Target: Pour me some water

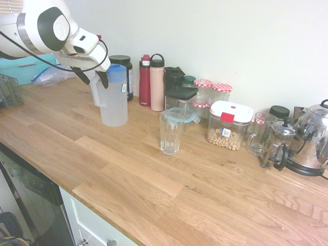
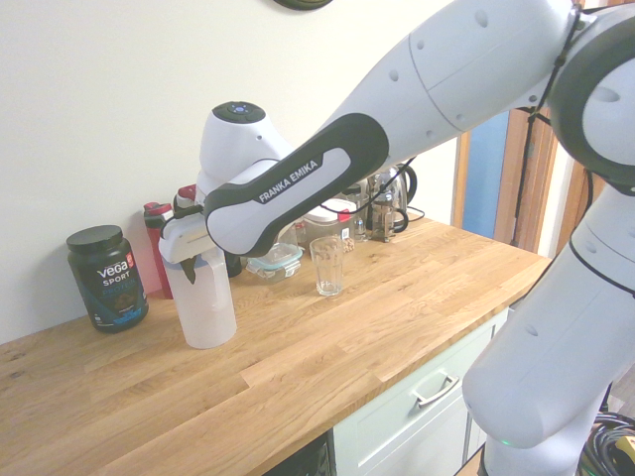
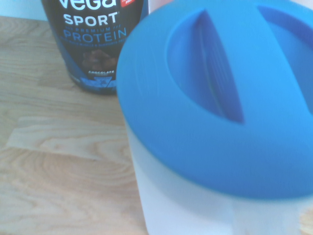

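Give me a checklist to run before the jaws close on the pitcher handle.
1. Gripper open: ok, jaws spread in the first exterior view.
2. Jaws around the handle: cannot tell; the gripper sits by the pitcher's top on the handle side, but contact is not clear.
3. Pitcher upright, blue lid seated: ok.
4. Glass upright and empty, ready to receive: ok.
5. Path from pitcher to glass: ok, bare counter between them.
6. Water level in pitcher: cannot tell through the frosted wall.
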`<action>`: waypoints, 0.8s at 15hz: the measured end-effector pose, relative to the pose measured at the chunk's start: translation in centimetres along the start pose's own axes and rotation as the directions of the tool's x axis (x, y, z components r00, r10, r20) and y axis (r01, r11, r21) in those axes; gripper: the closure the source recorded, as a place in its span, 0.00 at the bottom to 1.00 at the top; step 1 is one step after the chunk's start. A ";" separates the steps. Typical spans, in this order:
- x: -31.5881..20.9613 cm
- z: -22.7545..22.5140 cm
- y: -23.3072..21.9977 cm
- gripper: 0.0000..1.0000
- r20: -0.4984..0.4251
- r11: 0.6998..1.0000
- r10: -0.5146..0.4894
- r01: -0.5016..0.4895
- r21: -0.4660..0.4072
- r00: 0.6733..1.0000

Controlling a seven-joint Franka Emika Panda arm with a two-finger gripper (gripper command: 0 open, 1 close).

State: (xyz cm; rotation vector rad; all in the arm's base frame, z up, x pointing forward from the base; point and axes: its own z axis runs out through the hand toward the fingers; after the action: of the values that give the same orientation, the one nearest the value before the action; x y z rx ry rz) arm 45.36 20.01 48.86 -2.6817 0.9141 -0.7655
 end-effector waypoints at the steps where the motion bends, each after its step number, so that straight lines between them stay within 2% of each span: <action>1: 0.1 0.3 -0.3 1.00 -0.003 1.000 0.000 0.000 -0.005 1.000; 12: 0.6 2.4 -0.4 1.00 -0.004 0.999 -0.001 0.000 -0.038 1.000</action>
State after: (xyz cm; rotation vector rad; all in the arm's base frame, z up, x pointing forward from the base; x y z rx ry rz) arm 47.25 20.04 47.23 -2.7143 0.9384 -0.7615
